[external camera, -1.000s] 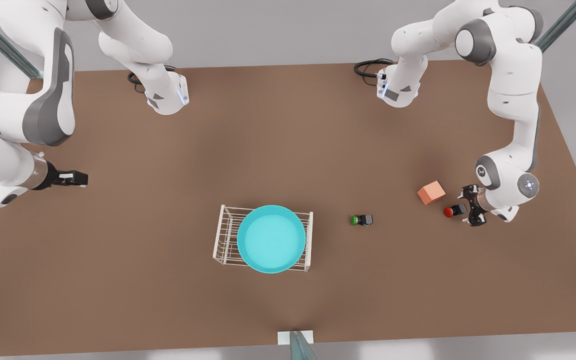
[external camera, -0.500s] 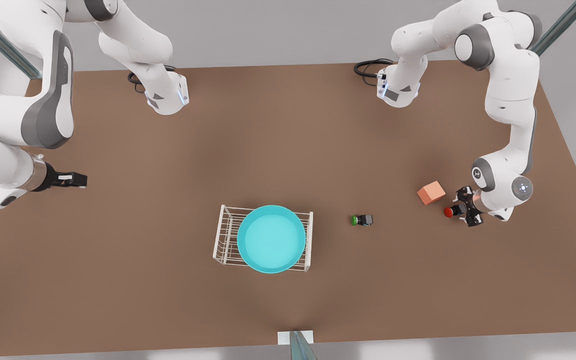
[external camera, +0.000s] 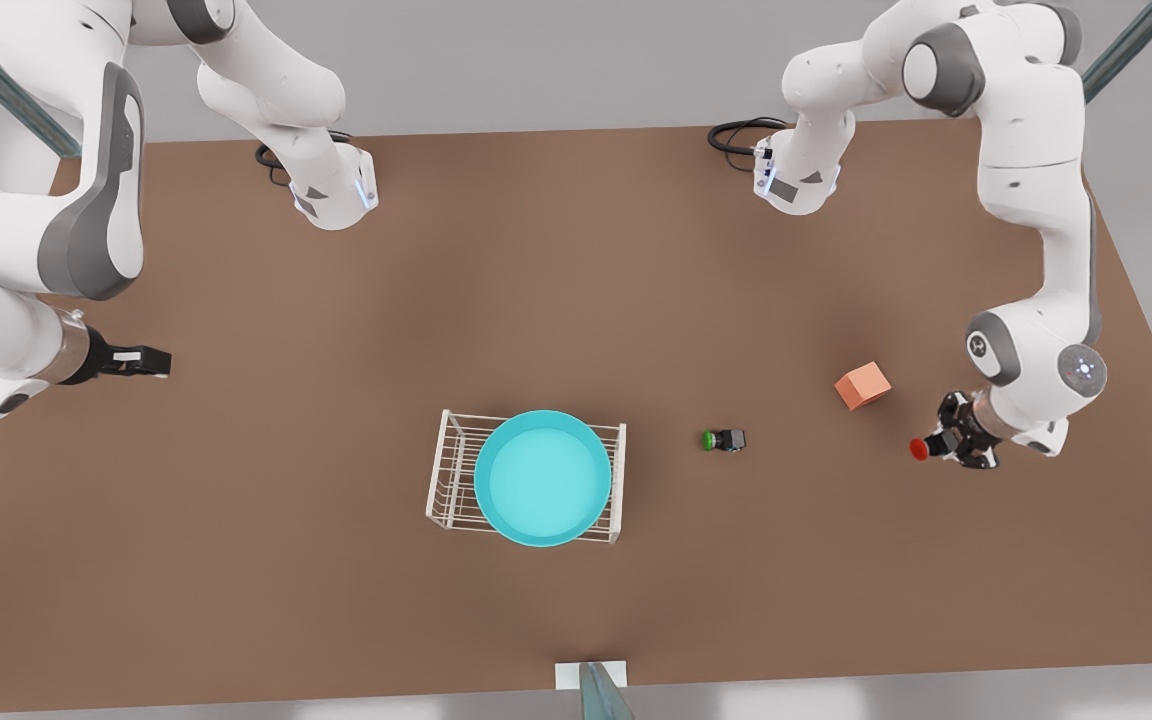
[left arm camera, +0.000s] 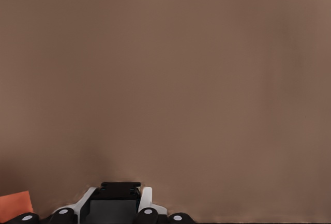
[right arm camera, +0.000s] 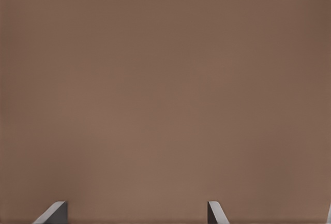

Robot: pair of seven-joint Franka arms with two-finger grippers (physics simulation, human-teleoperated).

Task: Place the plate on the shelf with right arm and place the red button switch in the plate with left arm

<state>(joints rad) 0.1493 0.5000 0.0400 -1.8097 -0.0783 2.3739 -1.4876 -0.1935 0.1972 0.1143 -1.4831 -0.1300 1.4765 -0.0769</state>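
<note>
The right gripper (external camera: pixel 158 361) waits open and empty far left, the round turquoise plate (external camera: pixel 543 478) sits on the white wire shelf (external camera: pixel 446 470), and the left gripper (external camera: pixel 939 441) grips the small red button switch (external camera: pixel 920 450), not yet in the plate.

Two glossy white arms (external camera: pixel 1036 190) have grey joint bands, black cables (external camera: pixel 736 135) coiled at their bases and small blue lights; each ends in a black tool (external camera: pixel 956 440).

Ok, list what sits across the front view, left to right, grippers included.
Right gripper → shelf carrying the plate → green switch → orange cube → red button switch, held in the left gripper.
</note>
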